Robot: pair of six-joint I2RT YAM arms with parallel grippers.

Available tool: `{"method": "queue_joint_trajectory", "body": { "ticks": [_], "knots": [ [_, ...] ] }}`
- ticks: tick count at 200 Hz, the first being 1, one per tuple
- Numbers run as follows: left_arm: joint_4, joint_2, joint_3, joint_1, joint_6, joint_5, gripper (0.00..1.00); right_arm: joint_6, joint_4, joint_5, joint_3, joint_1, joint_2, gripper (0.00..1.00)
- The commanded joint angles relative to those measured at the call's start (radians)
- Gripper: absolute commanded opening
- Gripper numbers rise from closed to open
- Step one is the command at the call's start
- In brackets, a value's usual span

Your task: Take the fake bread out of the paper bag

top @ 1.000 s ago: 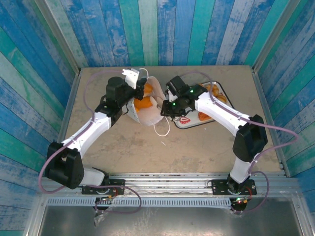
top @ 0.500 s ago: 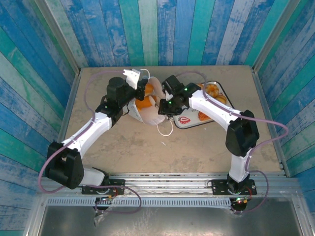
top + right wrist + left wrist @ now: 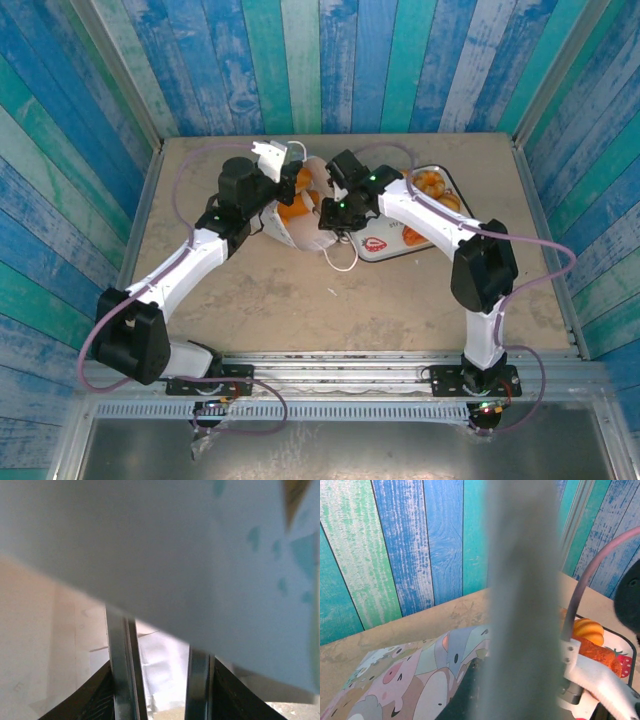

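Since the left gripper (image 3: pixel 284 166) is clamped shut, seemingly on just the far rim of the bag (image 3: pixel 296 234), the paper could tear or slip free if the right arm drags on it. The bread (image 3: pixel 290 210) shows orange inside the bag mouth. It looks glossy, so a narrow pinch may squirt it back in or onto the table. The right gripper (image 3: pixel 328 212) is at the mouth, jaws narrowly parted, with nothing seen between its fingers (image 3: pixel 122 670). The bag wall crowds its wrist camera, so it could snag paper or the loose cord handle (image 3: pixel 340 262) instead of bread. The tray (image 3: pixel 385 246) at right carries pastries (image 3: pixel 432 184), and a hurried drop could knock them off.

Pose: the left arm is stretched forward and angled right, wrist over the bag's far-left edge. The right arm has its elbow bent out to the right, its forearm reaching left across the tray, and its wrist tipped into the opening.
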Motion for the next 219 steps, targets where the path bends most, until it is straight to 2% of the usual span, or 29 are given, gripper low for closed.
{"method": "queue_joint_trajectory", "body": {
  "ticks": [1,44,118,138,219],
  "knots": [
    [0.076,0.002,0.009,-0.01,-0.006,0.019,0.01,-0.001,-0.001,-0.03,0.024,-0.005,0.022,0.42],
    [0.069,0.013,0.021,-0.012,-0.015,0.004,0.01,-0.019,0.02,-0.045,0.026,-0.005,0.0,0.35],
    [0.029,0.057,0.053,-0.012,-0.055,-0.068,0.0,-0.067,0.02,-0.03,0.037,0.003,-0.075,0.11],
    [0.017,0.066,0.061,-0.012,-0.061,-0.083,0.0,-0.085,-0.007,0.005,0.053,0.011,-0.097,0.01],
    [-0.005,0.08,0.082,-0.012,-0.089,-0.152,0.0,-0.157,-0.142,0.204,0.09,0.046,-0.191,0.0]
  ]
}}
